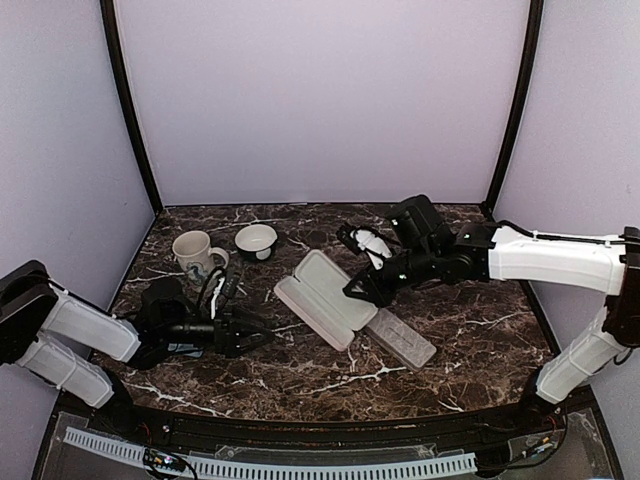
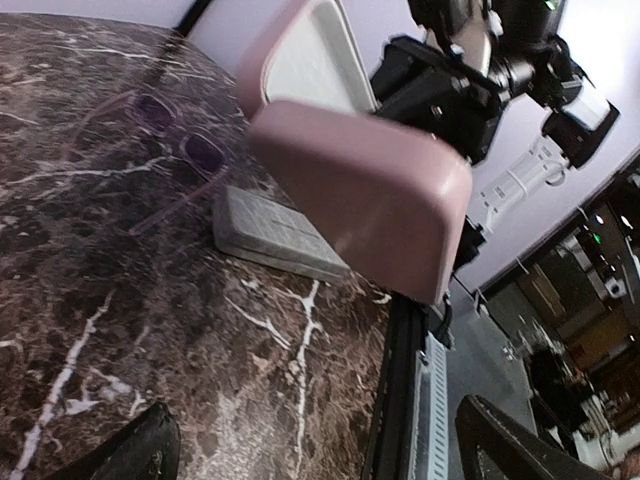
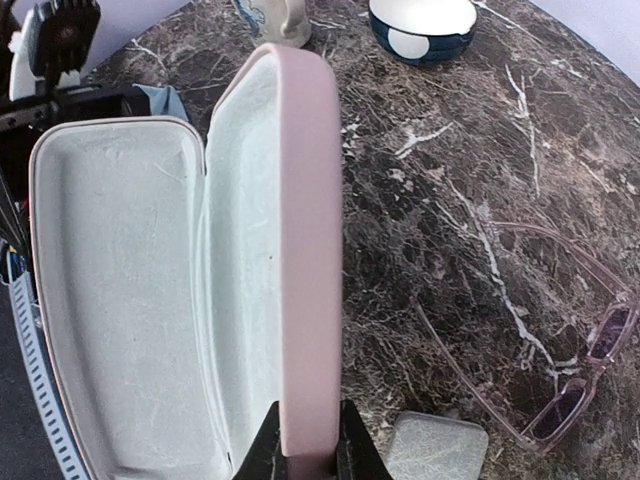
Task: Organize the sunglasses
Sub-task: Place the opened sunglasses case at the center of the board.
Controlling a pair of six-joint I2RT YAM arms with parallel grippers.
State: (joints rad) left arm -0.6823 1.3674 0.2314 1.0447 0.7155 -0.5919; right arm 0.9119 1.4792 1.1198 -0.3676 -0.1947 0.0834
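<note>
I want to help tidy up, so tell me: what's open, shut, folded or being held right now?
pink case: open, empty, lid edge pinched by the right end effector.
grey case: shut, lying flat.
sunglasses: arms unfolded, lying outside both cases.
left end effector: open, holding nothing.
right end effector: shut on the pink case's lid.
mug: upright.
bowl: upright.

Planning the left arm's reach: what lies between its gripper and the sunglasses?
The open pink case, its lid pinched by the right gripper; the right wrist view shows it.
</note>
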